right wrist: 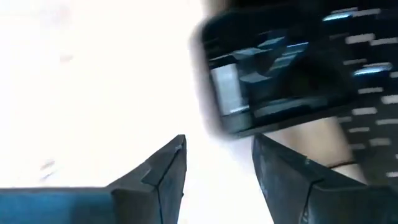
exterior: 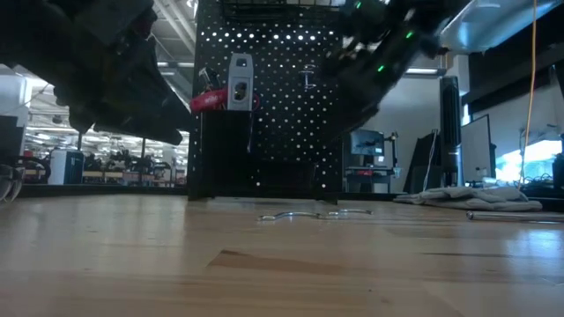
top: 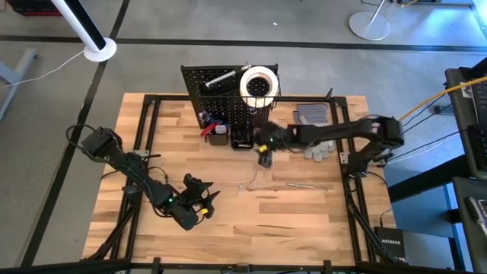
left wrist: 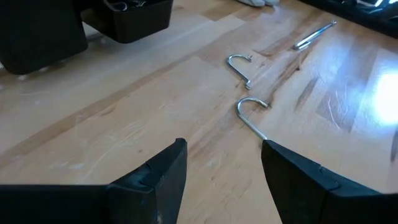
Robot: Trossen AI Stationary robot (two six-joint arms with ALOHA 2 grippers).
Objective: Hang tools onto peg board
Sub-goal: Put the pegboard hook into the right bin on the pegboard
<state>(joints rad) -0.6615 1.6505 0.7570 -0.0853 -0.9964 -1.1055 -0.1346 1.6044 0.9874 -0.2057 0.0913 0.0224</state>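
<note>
Pale butcher-block planks fill the high view, a wooden table [top: 289, 221] ringed by grey concrete floor.

Near the centre of that view the right gripper [top: 264, 156] hangs just in front of the peg board [top: 221, 99]; its own wrist view shows the two dark fingers [right wrist: 158, 177] apart with nothing between them, pointing toward a black bin [right wrist: 273, 74] close ahead. Just beyond it, at the foot of the board, sit two small black bins [top: 242, 139], the left one holding red-handled pliers [top: 207, 129]. Higher up the board a silver metal tool [top: 219, 78] lies across the holes, and a white tape roll [top: 259, 84] rests in the wire basket at the board's upper right corner. Grey work gloves [top: 318, 150] lie right of the gripper under the right arm, and a thin metal rod [top: 308, 185] lies on the wood below them.

In the lower left of the high view the left gripper [top: 204, 199] hovers low over the table, fingers [left wrist: 155, 180] about half open and empty. Ahead of it, toward frame centre, two silver hooks [left wrist: 245, 93] lie flat on the planks.
</note>
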